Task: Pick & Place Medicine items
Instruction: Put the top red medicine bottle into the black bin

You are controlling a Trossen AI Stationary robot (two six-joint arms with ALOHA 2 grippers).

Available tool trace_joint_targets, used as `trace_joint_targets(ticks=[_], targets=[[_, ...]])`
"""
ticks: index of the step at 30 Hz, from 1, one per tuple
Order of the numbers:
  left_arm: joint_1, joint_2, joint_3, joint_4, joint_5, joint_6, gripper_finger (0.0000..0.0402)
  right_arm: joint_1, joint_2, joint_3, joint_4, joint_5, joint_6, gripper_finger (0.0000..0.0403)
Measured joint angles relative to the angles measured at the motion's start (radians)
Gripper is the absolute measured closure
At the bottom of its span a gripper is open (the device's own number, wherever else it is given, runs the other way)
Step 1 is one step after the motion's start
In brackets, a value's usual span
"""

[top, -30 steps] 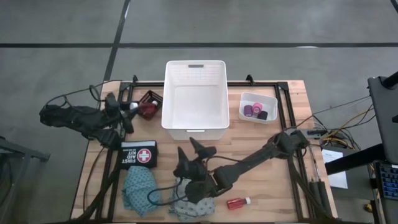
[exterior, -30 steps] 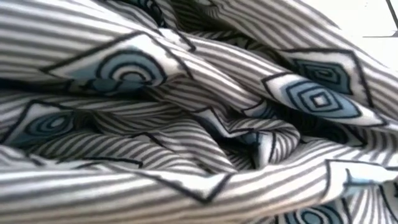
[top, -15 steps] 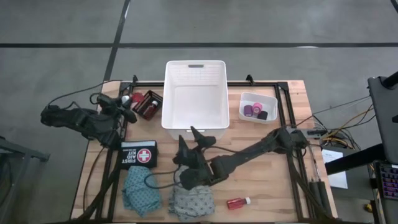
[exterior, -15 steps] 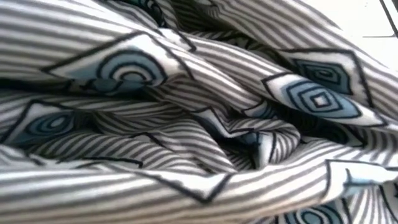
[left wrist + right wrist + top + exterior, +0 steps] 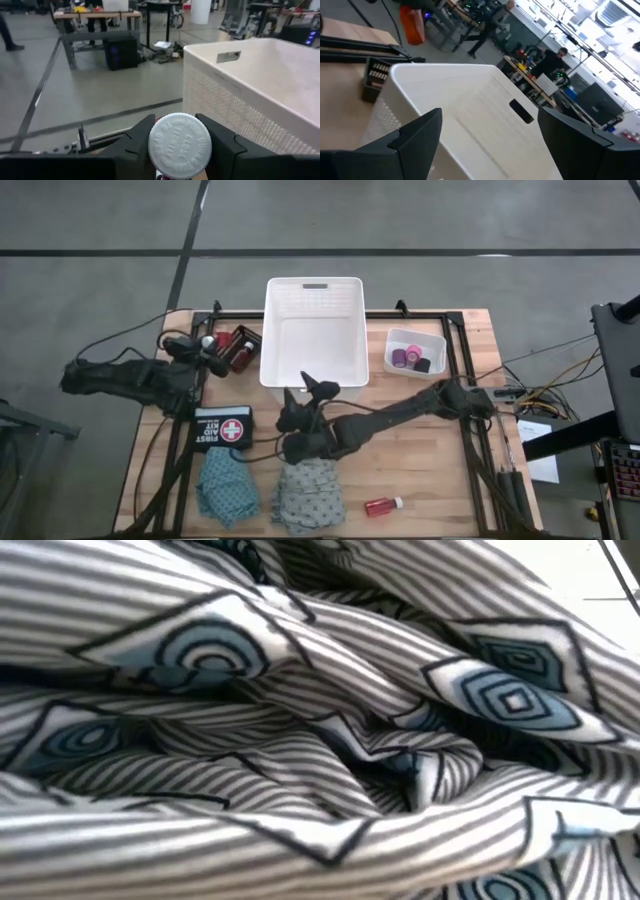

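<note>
Medicine items status: left gripper [image 5: 180, 150] is clamped on a small red bottle with a white ribbed cap [image 5: 180, 145], cap facing the wrist camera, jaws pressing its sides. In the high view that left gripper [image 5: 205, 352] sits to the left of the large white plastic basket [image 5: 313, 295], next to another small red bottle [image 5: 241, 352] lying in a dark tray. The bottle is held nearly level for a lift over the rim; likely next move is up and across into the basket.

Right gripper [image 5: 300, 395] is wide, nothing between its jaws, hovering just in front of the basket's near wall, above the soft grey patterned cloth [image 5: 308, 498]. Looks parked clear of the left arm's path.

Rest of the load, none of it in the basket: soft teal patterned cloth [image 5: 226, 485] beside the grey one, a third red bottle [image 5: 382, 505] on its side at the near edge of the wooden tabletop [image 5: 420, 470], purple, pink and black rolls [image 5: 412, 360] in a small clear tub right of the basket. Black first-aid pouch [image 5: 222, 426] lies behind the teal cloth.

Low view is fully blocked by striped cloth.
</note>
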Motion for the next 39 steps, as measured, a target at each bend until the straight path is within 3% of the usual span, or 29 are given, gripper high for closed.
trace_joint_targets(ticks=[4, 9, 15, 20, 24, 28, 39], targets=[[0.076, 0.026, -0.061, 0.104, 0.097, 0.013, 0.0268, -0.017, 0.0, 0.0, -0.056, -0.004, 0.041, 0.0078], [0.191, 0.051, -0.114, 0.254, 0.178, 0.148, 0.0268, -0.027, -0.011, 0.0, -0.177, -0.028, 0.134, 0.0078], [0.374, 0.05, -0.118, 0.3, 0.364, 0.148, 0.0268, -0.036, -0.035, 0.0, -0.365, -0.075, 0.342, 0.0078], [0.507, 0.071, -0.13, 0.318, 0.455, 0.147, 0.0268, -0.036, -0.044, 0.001, -0.439, -0.075, 0.433, 0.0078], [0.569, 0.113, -0.214, 0.505, 0.607, 0.172, 0.0268, -0.036, -0.044, 0.001, -0.439, -0.075, 0.437, 0.0078], [0.592, 0.152, -0.298, 0.709, 0.58, 0.299, 0.0268, -0.036, -0.044, 0.001, -0.439, -0.075, 0.437, 0.0078], [0.595, 0.161, -0.366, 0.713, 0.545, 0.279, 0.0268, -0.034, -0.045, -0.015, -0.437, -0.078, 0.474, 0.0078]])
